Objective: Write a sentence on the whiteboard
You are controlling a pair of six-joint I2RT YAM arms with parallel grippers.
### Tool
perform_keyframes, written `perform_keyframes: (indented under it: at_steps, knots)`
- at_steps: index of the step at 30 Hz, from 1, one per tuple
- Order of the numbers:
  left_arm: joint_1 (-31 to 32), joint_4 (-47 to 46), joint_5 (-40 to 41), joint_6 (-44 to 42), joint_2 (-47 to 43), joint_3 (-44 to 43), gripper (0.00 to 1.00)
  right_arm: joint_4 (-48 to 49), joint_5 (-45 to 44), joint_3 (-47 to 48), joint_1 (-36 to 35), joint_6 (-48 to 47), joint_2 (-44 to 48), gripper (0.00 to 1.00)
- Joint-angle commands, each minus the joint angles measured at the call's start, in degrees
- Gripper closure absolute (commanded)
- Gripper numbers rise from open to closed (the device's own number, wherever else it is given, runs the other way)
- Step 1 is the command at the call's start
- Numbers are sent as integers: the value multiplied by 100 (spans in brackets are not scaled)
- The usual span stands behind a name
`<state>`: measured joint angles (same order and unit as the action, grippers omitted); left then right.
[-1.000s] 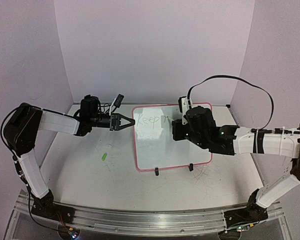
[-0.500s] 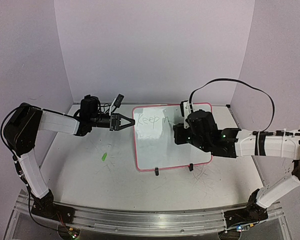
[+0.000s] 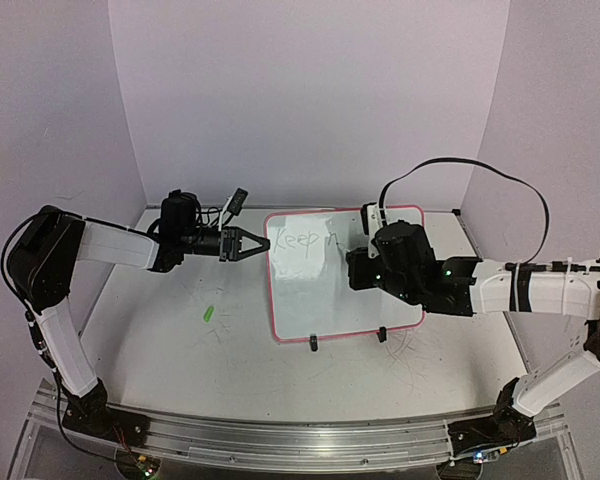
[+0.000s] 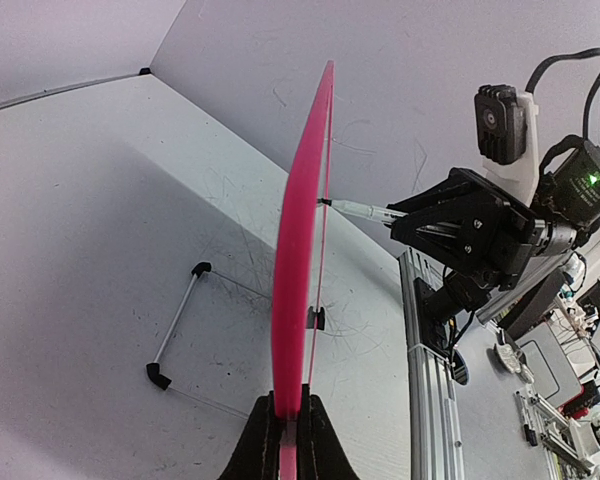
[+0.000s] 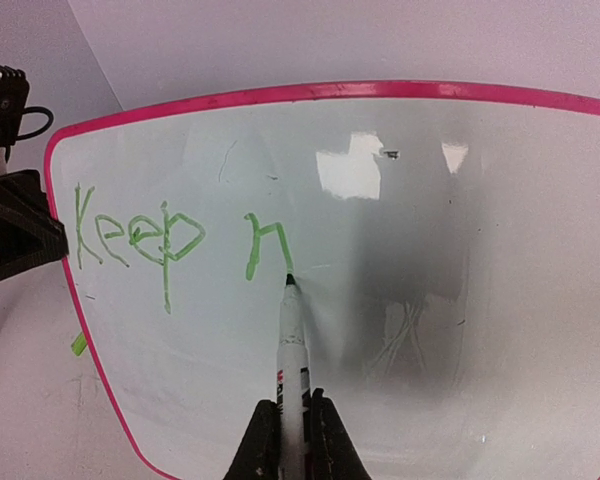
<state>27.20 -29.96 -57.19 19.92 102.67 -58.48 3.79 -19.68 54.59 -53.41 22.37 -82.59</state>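
Note:
The whiteboard (image 3: 350, 300) with its pink frame stands tilted at the table's back middle. Green script on it reads "Keep" and then an "n"-like stroke (image 3: 302, 241); it is plain in the right wrist view (image 5: 140, 240). My left gripper (image 3: 263, 245) is shut on the board's left edge, seen edge-on in the left wrist view (image 4: 289, 405). My right gripper (image 5: 292, 410) is shut on a white marker (image 5: 293, 350). The marker's tip touches the board at the foot of the last stroke. From above the right gripper (image 3: 352, 262) sits over the board's upper middle.
A small green cap (image 3: 208, 313) lies on the table left of the board. Two black feet (image 3: 312, 345) stand at the board's near edge. A wire stand (image 4: 175, 325) sits behind the board. Walls close in the back and sides.
The right gripper has shifted slightly right and down with the marker, and the stroke after "Keep" has grown into an "n" shape. The left arm has not moved.

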Motion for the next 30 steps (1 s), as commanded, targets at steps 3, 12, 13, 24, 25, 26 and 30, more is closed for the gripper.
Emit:
perform_keyframes:
  at_steps: [3, 12, 13, 24, 25, 26, 30]
  knots:
    - [5, 25, -154, -120, -204, -149, 100, -12, -183, 180, 37, -103, -85, 100]
    - [5, 40, -144, -138, -223, -149, 100, 76, -300, 336, 101, -206, -186, 100]
    - [5, 42, -146, -138, -226, -151, 100, 82, -308, 341, 107, -214, -187, 100]
    - [5, 68, -137, -164, -204, -156, 100, 194, -358, 456, 231, -331, -173, 100]
    - [5, 71, -137, -165, -202, -156, 100, 201, -359, 470, 245, -346, -171, 100]
    - [5, 81, -135, -172, -195, -155, 100, 209, -360, 481, 257, -359, -178, 100]
    - [5, 86, -138, -178, -198, -167, 100, 216, -362, 475, 307, -360, -162, 100]
